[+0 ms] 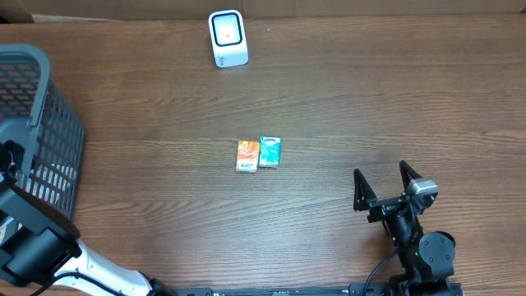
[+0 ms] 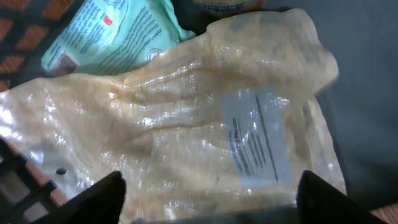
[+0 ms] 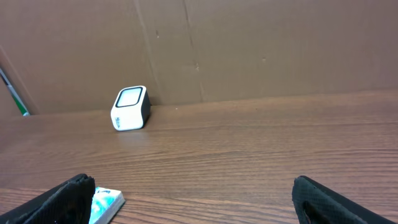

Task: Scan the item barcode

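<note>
In the left wrist view my left gripper (image 2: 211, 200) is open over a clear plastic bag (image 2: 174, 118) of beige contents, one finger on each side of it. A white printed label (image 2: 258, 138) faces up on the bag. Overhead, my left arm (image 1: 33, 242) reaches into the basket (image 1: 41, 123) and its gripper is hidden there. The white scanner (image 1: 228, 38) (image 3: 130, 107) stands at the far edge of the table. My right gripper (image 1: 380, 170) (image 3: 199, 205) is open and empty at the front right.
An orange box (image 1: 247, 154) and a teal box (image 1: 269, 152) (image 3: 106, 204) lie side by side mid-table. A mint-green packet (image 2: 112, 31) lies in the basket behind the bag. A cardboard wall (image 3: 249, 50) backs the table.
</note>
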`<state>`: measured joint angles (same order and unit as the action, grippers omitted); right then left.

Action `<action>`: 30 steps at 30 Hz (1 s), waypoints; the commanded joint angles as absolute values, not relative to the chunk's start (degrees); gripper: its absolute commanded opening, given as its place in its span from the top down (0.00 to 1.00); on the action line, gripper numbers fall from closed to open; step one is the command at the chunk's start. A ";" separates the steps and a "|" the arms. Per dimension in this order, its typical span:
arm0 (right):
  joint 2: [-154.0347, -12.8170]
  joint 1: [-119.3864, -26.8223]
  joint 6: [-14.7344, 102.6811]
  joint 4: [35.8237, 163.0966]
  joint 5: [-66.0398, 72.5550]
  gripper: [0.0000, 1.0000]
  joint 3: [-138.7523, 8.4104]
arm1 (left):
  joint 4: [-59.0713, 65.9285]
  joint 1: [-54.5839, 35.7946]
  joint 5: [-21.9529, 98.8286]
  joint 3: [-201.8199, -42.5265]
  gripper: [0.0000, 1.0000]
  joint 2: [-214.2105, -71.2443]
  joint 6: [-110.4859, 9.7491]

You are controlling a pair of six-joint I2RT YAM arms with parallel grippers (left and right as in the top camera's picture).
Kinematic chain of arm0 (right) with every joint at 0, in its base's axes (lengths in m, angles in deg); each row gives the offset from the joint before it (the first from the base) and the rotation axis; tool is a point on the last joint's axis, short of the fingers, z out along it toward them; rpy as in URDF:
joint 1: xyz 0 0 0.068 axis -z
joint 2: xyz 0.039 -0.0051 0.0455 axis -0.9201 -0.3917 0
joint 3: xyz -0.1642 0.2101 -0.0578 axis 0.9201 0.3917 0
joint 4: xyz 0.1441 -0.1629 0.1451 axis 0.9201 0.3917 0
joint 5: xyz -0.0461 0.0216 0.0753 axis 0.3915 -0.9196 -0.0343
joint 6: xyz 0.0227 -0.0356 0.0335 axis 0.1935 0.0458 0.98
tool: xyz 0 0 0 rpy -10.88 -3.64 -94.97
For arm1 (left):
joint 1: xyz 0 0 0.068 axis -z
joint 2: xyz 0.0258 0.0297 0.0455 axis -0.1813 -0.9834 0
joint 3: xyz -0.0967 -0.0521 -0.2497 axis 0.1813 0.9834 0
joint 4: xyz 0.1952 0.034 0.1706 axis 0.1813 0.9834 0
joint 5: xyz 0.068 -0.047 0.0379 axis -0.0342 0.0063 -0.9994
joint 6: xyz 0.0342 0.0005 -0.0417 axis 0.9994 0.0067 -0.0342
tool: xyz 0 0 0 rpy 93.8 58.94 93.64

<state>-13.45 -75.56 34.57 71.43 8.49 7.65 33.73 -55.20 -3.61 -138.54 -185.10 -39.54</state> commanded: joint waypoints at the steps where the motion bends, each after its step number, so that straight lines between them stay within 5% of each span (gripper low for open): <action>1: -12.82 -75.26 34.73 71.25 8.21 0.00 8.26 | 29.49 -55.52 -5.76 -134.96 0.21 -185.08 -39.41; 5: -12.82 -75.26 34.73 71.25 8.21 0.00 8.26 | 25.62 -55.52 -5.69 -130.94 0.15 -185.10 -39.01; 20: -12.82 -75.26 34.73 71.25 8.21 0.00 8.26 | 17.03 -56.70 -7.55 -120.60 0.22 -185.10 -38.34; 23: -12.82 -75.26 34.73 71.25 8.21 0.00 8.26 | 16.49 -56.70 -6.89 -119.97 0.36 -185.14 -38.36; 26: -12.82 -75.26 34.73 71.25 8.21 0.00 8.26 | 16.49 -56.70 -6.89 -119.97 0.64 -185.14 -38.36; 30: -12.82 -75.26 34.73 71.25 8.21 0.00 8.26 | 16.60 -56.68 -6.92 -119.97 0.77 -185.14 -38.36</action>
<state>-13.45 -75.54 34.57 71.41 8.51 7.65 15.79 -56.07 -7.53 -122.41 -183.65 -38.40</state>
